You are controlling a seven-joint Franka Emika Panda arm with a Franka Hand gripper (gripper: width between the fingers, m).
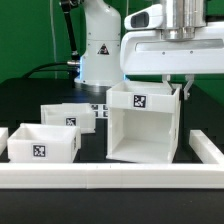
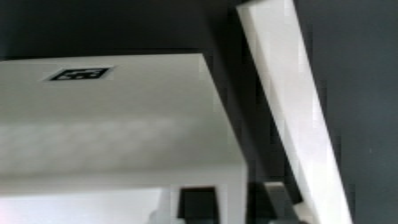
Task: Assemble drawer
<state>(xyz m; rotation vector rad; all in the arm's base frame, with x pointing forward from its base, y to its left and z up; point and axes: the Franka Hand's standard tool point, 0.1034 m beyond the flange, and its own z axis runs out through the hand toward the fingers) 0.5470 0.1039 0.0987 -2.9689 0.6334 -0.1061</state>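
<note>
The drawer's large white case stands mid-table with its open front toward the camera and a tag on its upper front band. Two small open-top trays sit on the exterior view's left, the nearer tray in front and the farther tray behind it. My gripper hangs at the case's upper right edge with its fingers shut on the wall there. In the wrist view the case with its tag fills most of the picture, and the gripper stands over it near the edge, with the case's wall between the fingers.
A long low white rail runs along the table's front, and another rail lies on the exterior view's right, showing in the wrist view as a white strip beside the case. The robot base stands behind.
</note>
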